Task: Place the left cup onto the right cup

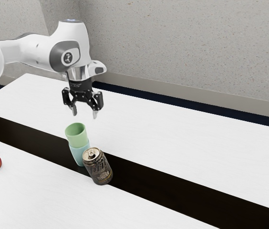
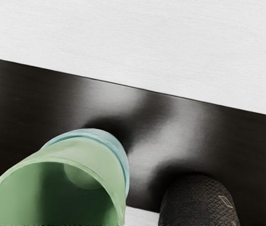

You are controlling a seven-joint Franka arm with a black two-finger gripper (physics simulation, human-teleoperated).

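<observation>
The claw [image 1: 84, 113] hangs spread and empty above the green cup [image 1: 76, 133] nested in the blue cup [image 1: 78, 155]; rising straight up should avoid tipping it.

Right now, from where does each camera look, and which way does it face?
Exterior view: beside the arm, facing across the table; shows the arm and its open end effector above the green cup.
Wrist view: on the hand, facing down at the green cup's mouth and the black strip.
Shared: the green cup sitting in the blue cup, the can beside them.
</observation>
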